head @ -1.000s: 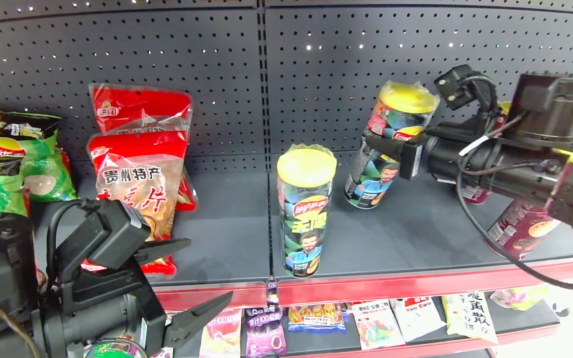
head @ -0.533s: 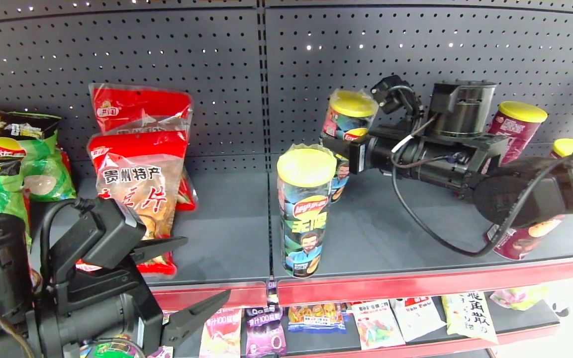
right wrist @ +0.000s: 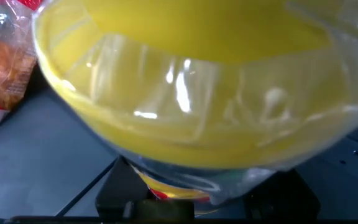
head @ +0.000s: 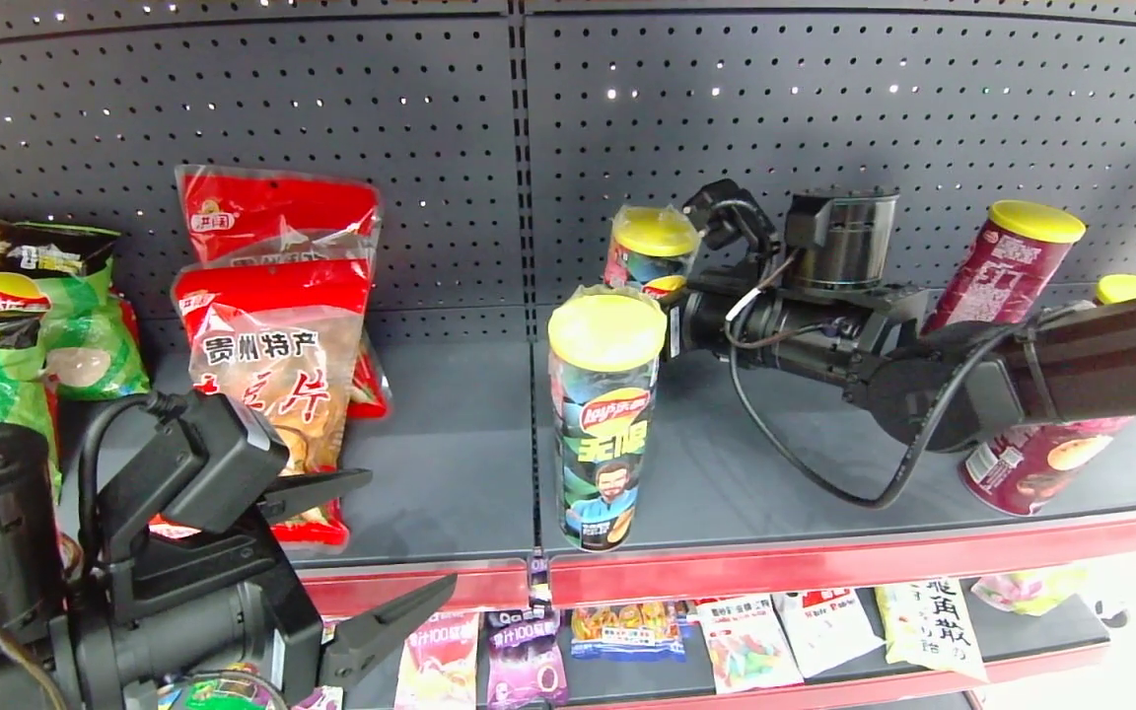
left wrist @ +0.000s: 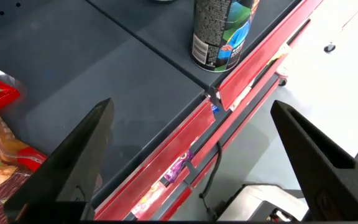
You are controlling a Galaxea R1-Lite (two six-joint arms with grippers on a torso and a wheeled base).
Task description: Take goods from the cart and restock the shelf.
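The right claw (head: 669, 296) is clenched on a yellow-lidded chip can (head: 649, 247), holding it just behind a matching can (head: 605, 414) that stands upright at the front edge of the shelf (head: 450, 463). The held can's base is hidden, so whether it touches the shelf cannot be told. The left claw (head: 412, 532) hangs released, its fingers (left wrist: 73, 162) spread wide, low before the shelf's red lip and near the red snack bags (head: 272, 345). Maroon cans (head: 1007, 266) lean at the right end, green chip bags (head: 45, 306) sit at the left
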